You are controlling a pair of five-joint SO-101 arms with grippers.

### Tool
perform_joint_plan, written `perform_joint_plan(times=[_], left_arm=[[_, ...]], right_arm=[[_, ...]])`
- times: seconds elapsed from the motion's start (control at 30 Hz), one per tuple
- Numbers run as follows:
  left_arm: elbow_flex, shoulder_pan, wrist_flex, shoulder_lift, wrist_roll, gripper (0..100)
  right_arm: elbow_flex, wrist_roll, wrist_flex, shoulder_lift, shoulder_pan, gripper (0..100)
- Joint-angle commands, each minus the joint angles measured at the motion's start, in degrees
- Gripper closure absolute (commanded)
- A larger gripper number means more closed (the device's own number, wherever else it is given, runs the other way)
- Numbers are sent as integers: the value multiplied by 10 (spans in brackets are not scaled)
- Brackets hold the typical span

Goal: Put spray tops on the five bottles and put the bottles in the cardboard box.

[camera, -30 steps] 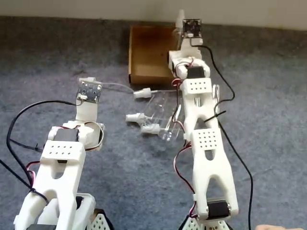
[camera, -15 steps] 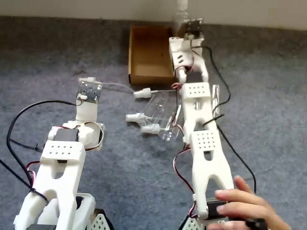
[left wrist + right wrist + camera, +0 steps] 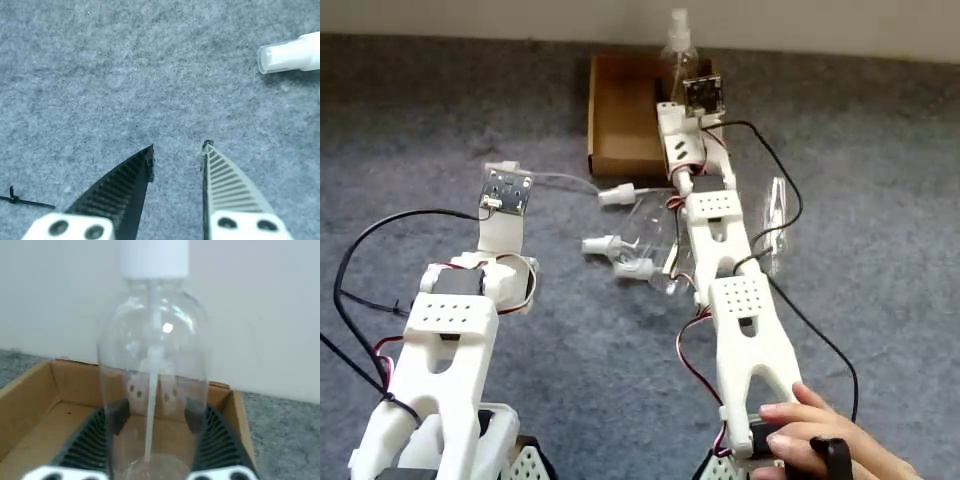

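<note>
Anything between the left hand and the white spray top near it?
Only bare grey carpet, in the left wrist view. The left hand is open, apart from the spray top.

Bkgd: grey carpet, pale wall, one blk cable tie.
Grey carpet [image 3: 880,150] w/ short, mottled pile covers the whole work surface, lighter & darker flecks thru-out. Pale, plain wall [image 3: 470,15] runs along the far side in the high view & meets the carpet in a straight line; in the rt wrist view it stands upright at the back, off-white. Thin blk cable tie [image 3: 25,201] lies flat on the carpet in the left wrist view, small head at one end, tail approx straight.
</note>
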Motion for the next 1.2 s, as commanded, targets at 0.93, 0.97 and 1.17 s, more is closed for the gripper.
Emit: perform_joint_plan(times=[0.93,0.97,1.17], left_arm=[[-4,10,-8,-5,-5,844],[-4,10,-8,-5,-5,844],[-4,10,-8,-5,-5,844]], right_arm=[[-65,8,-15,44,16,734],[-65,8,-15,44,16,734],[-82,8,-14,43,17,734]])
